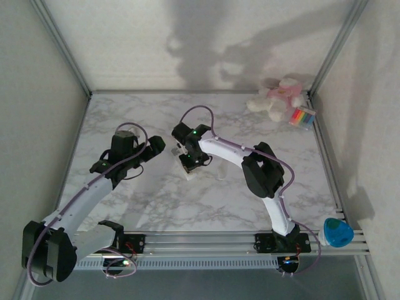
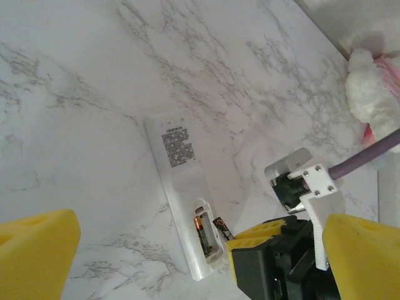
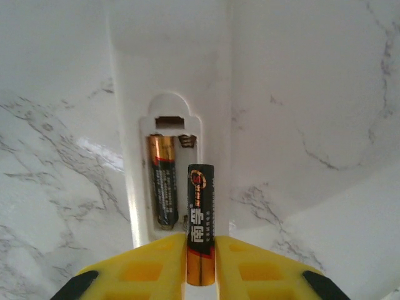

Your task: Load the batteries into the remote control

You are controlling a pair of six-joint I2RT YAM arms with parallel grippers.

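The white remote control (image 2: 178,169) lies back-up on the marble table, its battery compartment open (image 3: 169,75). One of the batteries (image 3: 164,187) lies in the left slot. My right gripper (image 3: 200,247) is shut on the other battery (image 3: 200,206), black and gold, and holds it just above the empty right slot, pointing along the remote. From the left wrist view this held battery (image 2: 223,229) sticks out of the right gripper's yellow fingers (image 2: 259,234) beside the compartment. My left gripper (image 2: 200,250) hovers open to the left of the remote, holding nothing. The grippers are apart at mid-table (image 1: 190,159).
A pink and white plush toy (image 1: 278,97) and a multicoloured striped pack (image 1: 302,117) lie at the back right corner. A blue object (image 1: 337,232) sits on the front rail at the right. Metal frame posts border the table.
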